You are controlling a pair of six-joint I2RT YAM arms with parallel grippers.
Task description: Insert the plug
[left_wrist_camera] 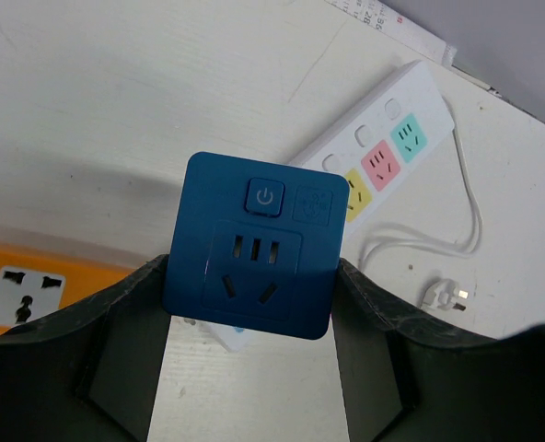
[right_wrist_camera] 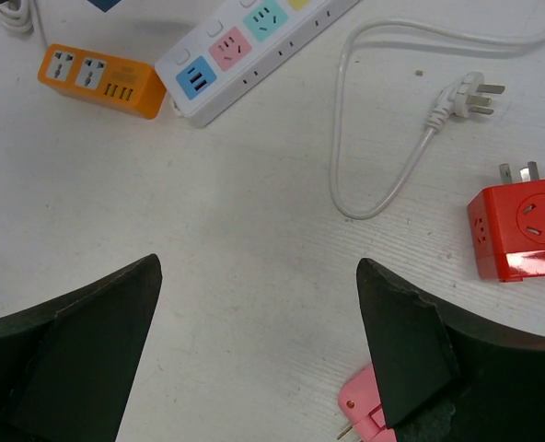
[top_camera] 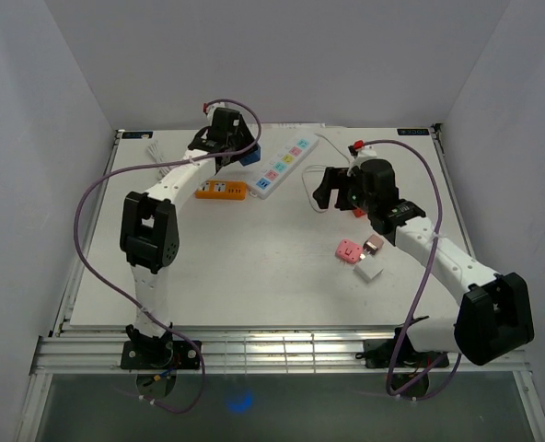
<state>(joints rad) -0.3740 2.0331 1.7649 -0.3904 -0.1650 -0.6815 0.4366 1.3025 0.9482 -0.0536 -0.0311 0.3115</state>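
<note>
My left pincer (left_wrist_camera: 251,276) is partly closed on the blue adapter (left_wrist_camera: 249,244). It clamps the two flat sides, with the socket face toward the wrist camera, and I take this to be the plug to insert. The white power strip (left_wrist_camera: 383,152) lies just beyond the fingers and to their right, one end passing under the adapter.

I judge the adapter to be light, rigid hard plastic with smooth sides, so it could twist in the grip when pushed. The flat sides look like the right hold. Its pins are hidden on the back and need to go in square.

My right pincer (right_wrist_camera: 259,272) stands wide open over the table (right_wrist_camera: 208,230), holding nothing.

I count one strip and one orange socket box (right_wrist_camera: 98,78) ahead and left of the right pincer, and one corded plug (right_wrist_camera: 466,99) ahead and right of it. There are four adapters: the blue one, a red adapter (right_wrist_camera: 526,230), a pink adapter (right_wrist_camera: 365,410) and a white adapter (top_camera: 369,272). One small item beside the pink one I cannot identify.
</note>
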